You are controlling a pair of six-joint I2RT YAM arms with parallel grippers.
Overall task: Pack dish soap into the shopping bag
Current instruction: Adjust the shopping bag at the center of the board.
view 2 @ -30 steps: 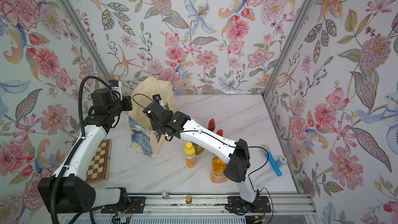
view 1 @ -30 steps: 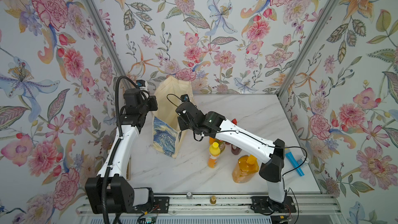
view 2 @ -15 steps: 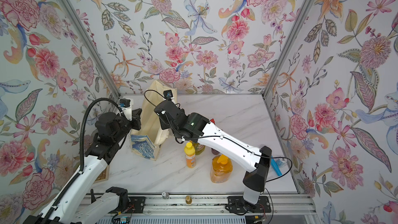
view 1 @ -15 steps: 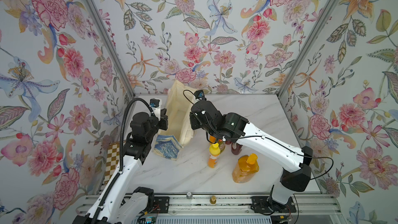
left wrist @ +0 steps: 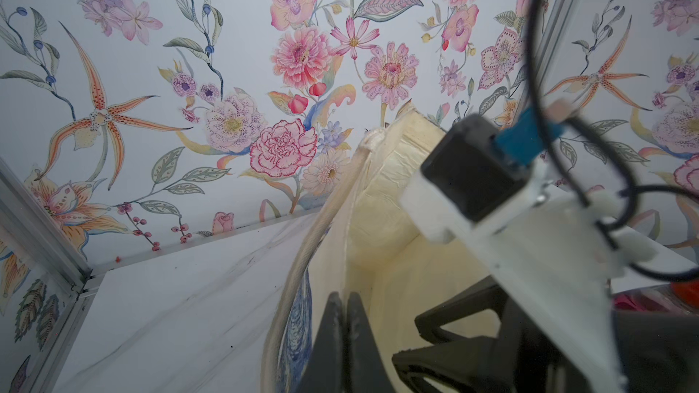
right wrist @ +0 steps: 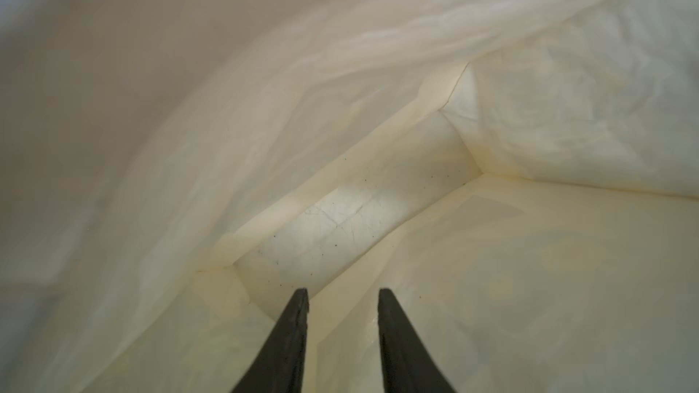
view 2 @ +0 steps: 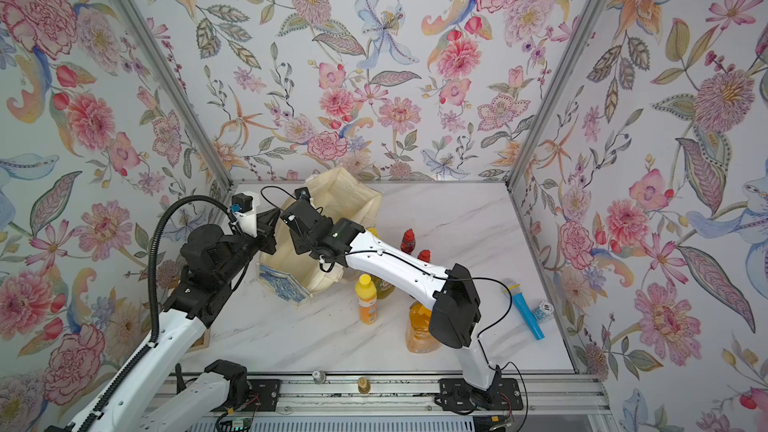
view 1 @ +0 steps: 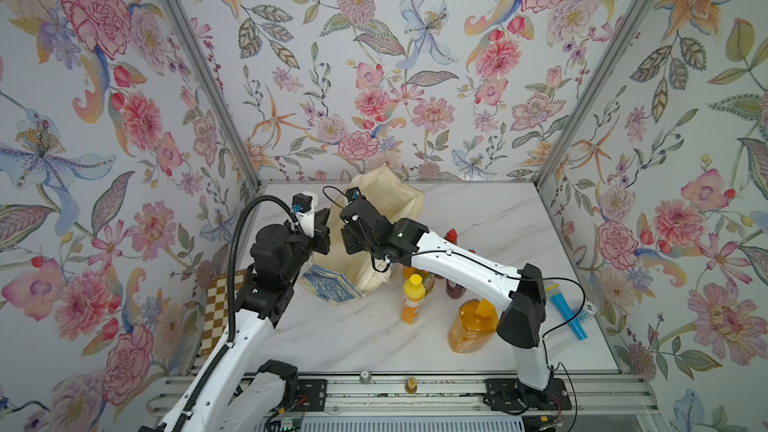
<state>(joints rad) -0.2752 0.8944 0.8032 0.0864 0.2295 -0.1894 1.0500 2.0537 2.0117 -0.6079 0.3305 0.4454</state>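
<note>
The cream shopping bag with its blue print leans at the back left in both top views, mouth held wide. My left gripper is shut on the bag's near rim. My right gripper is open and empty, reaching down inside the bag above its bare cream floor. The dish soap stands on the table outside the bag: an orange bottle with a yellow cap, an amber pump bottle, a green one and two red-capped ones, partly hidden by my right arm.
A blue toy microphone lies near the right wall. A chessboard leans at the table's left edge behind my left arm. Flowered walls close in the marble table on three sides.
My left arm has moved sideways, pulling the bag's rim so the bag leans and gapes. My right gripper has opened and moved over the bag's mouth and into it.
</note>
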